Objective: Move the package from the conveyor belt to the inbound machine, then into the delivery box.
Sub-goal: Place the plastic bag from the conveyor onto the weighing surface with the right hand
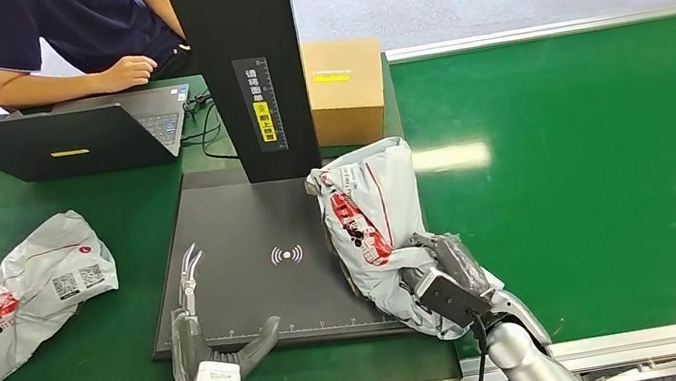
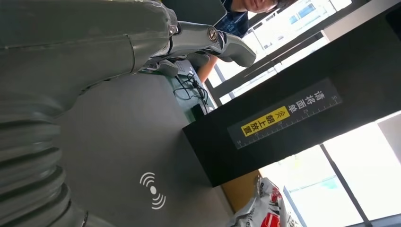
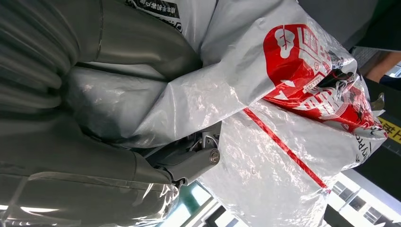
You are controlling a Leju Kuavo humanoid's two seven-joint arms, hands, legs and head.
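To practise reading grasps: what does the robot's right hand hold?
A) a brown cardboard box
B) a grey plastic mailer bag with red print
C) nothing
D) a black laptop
B: the right hand grips the grey plastic mailer bag with red print at the dark scanner platform's edge.

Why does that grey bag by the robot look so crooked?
The package, held by the right hand, sits only partly on the scanner plate, its right side overhanging toward the conveyor belt. It is crumpled, not visibly torn.
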